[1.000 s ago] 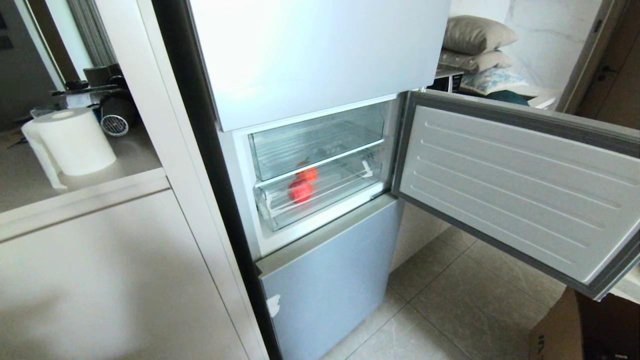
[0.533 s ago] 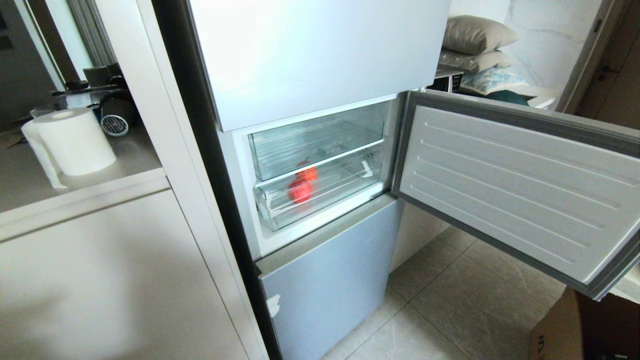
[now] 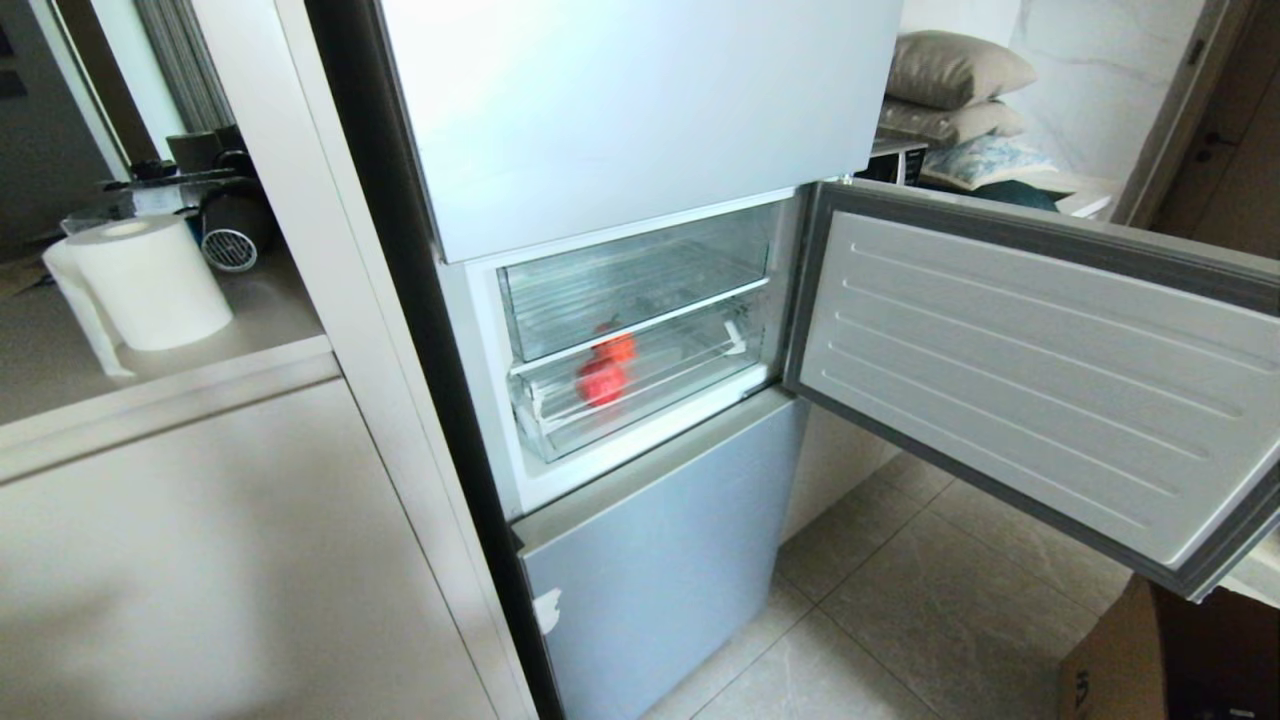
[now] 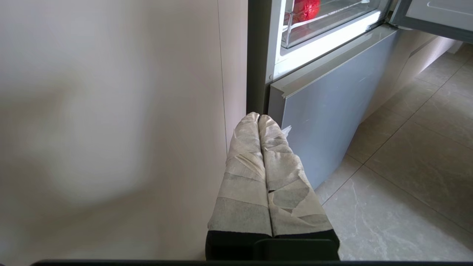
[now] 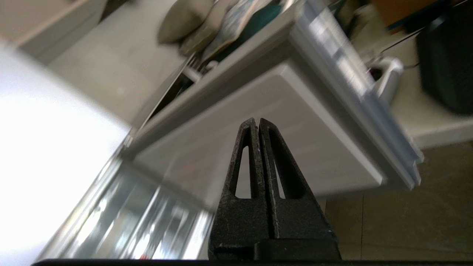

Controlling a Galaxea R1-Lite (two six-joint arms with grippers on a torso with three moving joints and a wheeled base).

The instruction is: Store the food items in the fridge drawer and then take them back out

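An orange-red food item [image 3: 601, 381] lies inside the lower clear fridge drawer [image 3: 660, 400], which is pushed in and has a whitish tape patch at its right front corner. In the left wrist view the same food item [image 4: 306, 8] shows behind the drawer front [image 4: 325, 26]. My left gripper [image 4: 258, 117] hangs low beside the cabinet and the fridge's bottom door, its taped fingers shut and empty. In its own view my right gripper [image 5: 257, 122] is shut on nothing and points at the inner face of the open fridge door [image 5: 295, 122]. Neither gripper shows in the head view.
The middle fridge door [image 3: 1030, 380] stands swung open to the right. A taller clear drawer [image 3: 635, 285] sits above the lower one. A paper towel roll [image 3: 150, 280] stands on the counter at the left. A cardboard box [image 3: 1170, 660] sits on the tiled floor at the right.
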